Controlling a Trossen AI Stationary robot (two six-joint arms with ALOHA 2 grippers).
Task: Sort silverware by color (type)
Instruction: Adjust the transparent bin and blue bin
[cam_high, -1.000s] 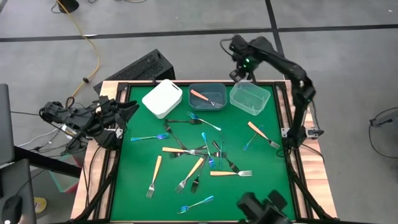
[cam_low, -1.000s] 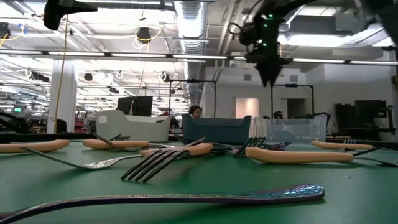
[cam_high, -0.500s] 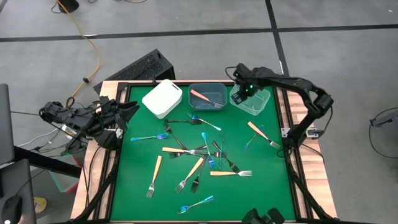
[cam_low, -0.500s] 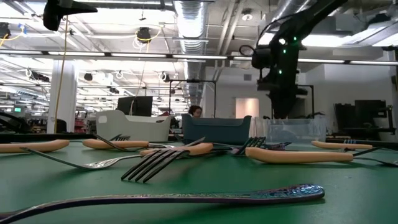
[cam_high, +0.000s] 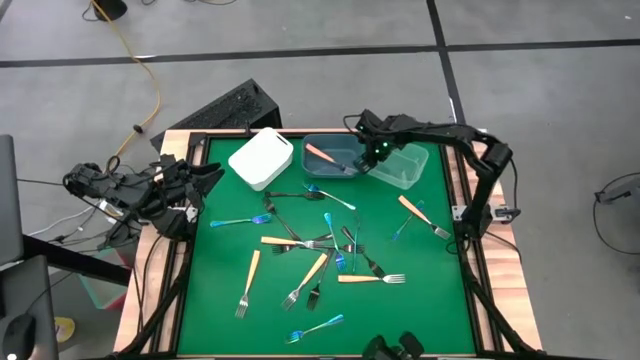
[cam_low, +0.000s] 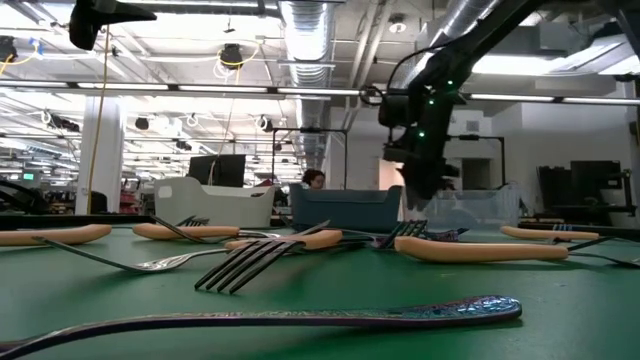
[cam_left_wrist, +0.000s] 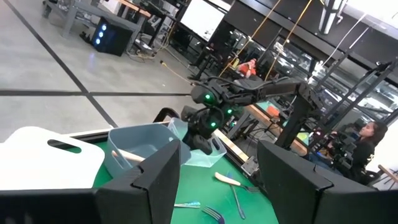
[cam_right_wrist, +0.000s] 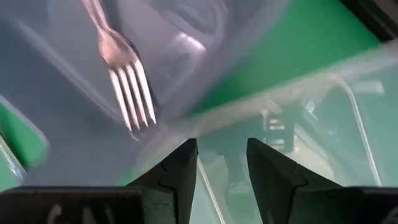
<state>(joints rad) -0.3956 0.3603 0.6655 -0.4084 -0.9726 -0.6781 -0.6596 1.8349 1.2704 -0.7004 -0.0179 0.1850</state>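
R gripper (cam_high: 372, 158) hung over the seam between grey-blue bin (cam_high: 322, 167) and clear bin (cam_high: 412, 168), fingers apart, empty. Silverware (cam_high: 320, 245) lay mostly scattered on mat; one orange fork (cam_high: 321, 155) binned. Risk: descending there, fingers strike a bin wall and shove it.

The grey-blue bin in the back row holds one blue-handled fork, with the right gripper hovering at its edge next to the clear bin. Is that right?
Not quite: the fork in the grey-blue bin has an orange handle, not a blue one, as the high view shows. The rest holds: it is the only piece in that bin, and the right gripper hovers at its edge beside the clear bin.
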